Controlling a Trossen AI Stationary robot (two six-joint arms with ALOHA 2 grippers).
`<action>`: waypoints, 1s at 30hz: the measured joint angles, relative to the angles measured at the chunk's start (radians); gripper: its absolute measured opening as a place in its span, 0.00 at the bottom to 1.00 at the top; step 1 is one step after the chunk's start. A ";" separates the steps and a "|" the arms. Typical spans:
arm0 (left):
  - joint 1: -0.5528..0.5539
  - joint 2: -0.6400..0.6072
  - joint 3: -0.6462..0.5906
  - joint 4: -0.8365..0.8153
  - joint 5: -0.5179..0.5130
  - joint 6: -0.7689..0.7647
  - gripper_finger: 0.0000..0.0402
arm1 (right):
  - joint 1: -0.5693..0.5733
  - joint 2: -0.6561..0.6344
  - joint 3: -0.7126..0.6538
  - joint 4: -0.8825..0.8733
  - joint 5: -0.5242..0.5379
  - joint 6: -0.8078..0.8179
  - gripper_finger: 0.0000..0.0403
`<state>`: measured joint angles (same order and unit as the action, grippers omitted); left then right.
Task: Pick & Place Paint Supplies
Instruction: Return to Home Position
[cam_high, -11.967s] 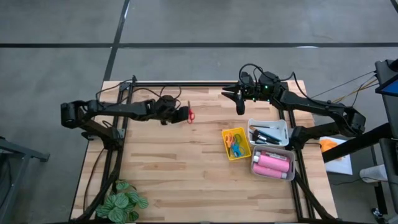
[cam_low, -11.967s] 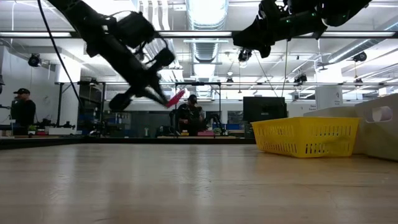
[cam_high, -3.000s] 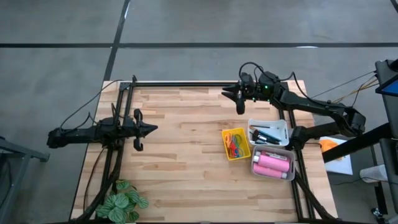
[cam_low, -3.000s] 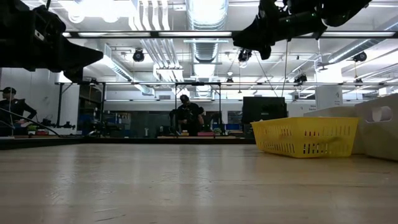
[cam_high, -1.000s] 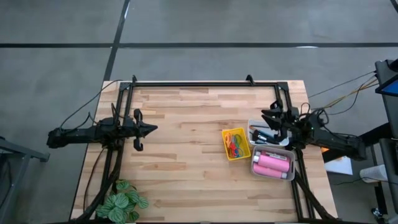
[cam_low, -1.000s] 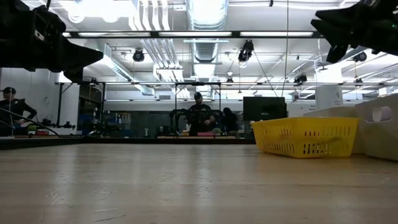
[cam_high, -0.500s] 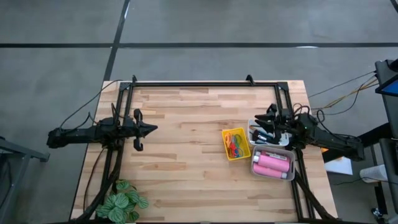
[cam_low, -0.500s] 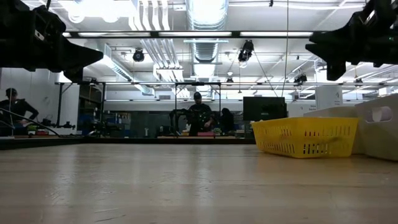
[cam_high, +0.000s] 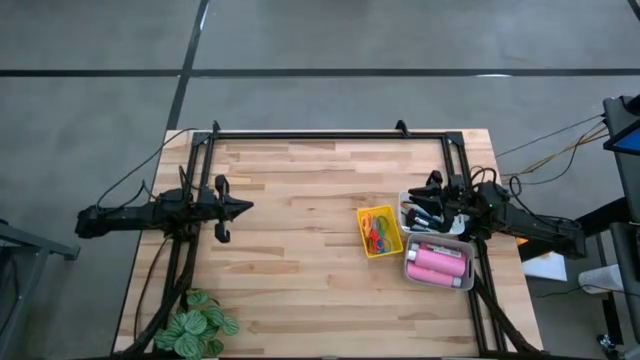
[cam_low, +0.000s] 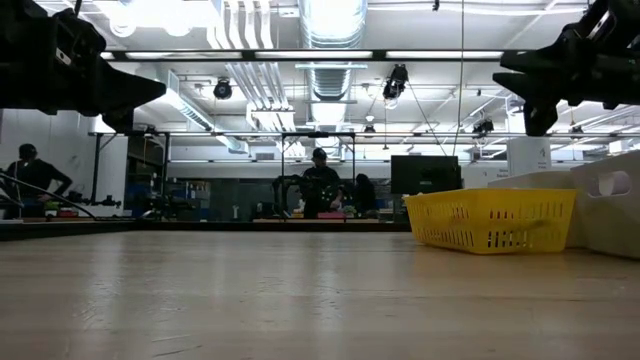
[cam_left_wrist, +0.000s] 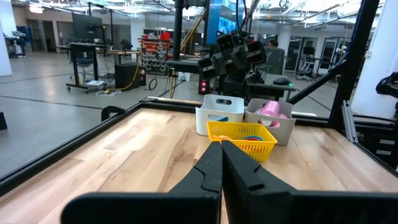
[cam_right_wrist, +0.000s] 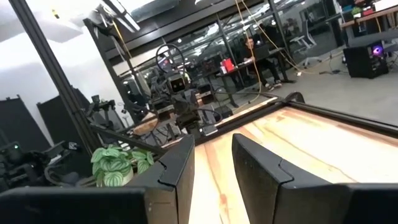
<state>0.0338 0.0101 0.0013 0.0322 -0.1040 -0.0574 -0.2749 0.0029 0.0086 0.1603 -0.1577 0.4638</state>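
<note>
Two dark arms are held raised at opposite sides of the bench (cam_high: 300, 290). At the left edge, the left tool (cam_high: 240, 207) points inward across the wood, well apart from every container. Its wrist view shows the two dark fingers (cam_left_wrist: 208, 168) pressed together, with no gap between them. On the right side, the right tool (cam_high: 420, 203) hangs above the white tray (cam_high: 458, 228), and its own camera shows its fingers (cam_right_wrist: 255, 165) spread, with a clear gap between them (only the bench shows through it). All the supplies that can be seen lie in three containers grouped at the right. The scissors (cam_high: 378, 230), a tangle of coloured handles, are inside the yellow bin (cam_high: 364, 232), which stands just beside the white tray on its inner side. The brushes (cam_high: 432, 222) lie in the white tray, partly hidden under the right arm, so they cannot be counted. The pink bottles (cam_high: 437, 264) lie on their sides in a second tray (cam_high: 410, 272), just beside the white tray, on the side toward the bench edge where the plant (cam_high: 197, 325) stands. That plant is at the left corner of that edge, well apart from the containers. From bench height the yellow bin shows at the right with the pale trays beside it. Far off in the room are a person (cam_low: 35, 175) at the left and a second person (cam_low: 320, 185) near the middle.
</note>
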 joint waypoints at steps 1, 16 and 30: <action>0.000 0.000 0.000 0.000 0.000 0.000 0.00 | 0.000 0.001 0.000 0.000 0.000 0.000 0.27; 0.000 0.000 0.000 0.000 0.000 0.000 0.00 | 0.000 0.014 0.000 0.000 0.000 -0.003 0.27; 0.000 0.000 0.000 0.000 0.000 0.000 0.00 | 0.000 0.013 0.000 0.000 0.000 -0.003 0.27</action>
<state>0.0338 0.0101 0.0013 0.0319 -0.1036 -0.0578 -0.2749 0.0154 0.0086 0.1600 -0.1574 0.4606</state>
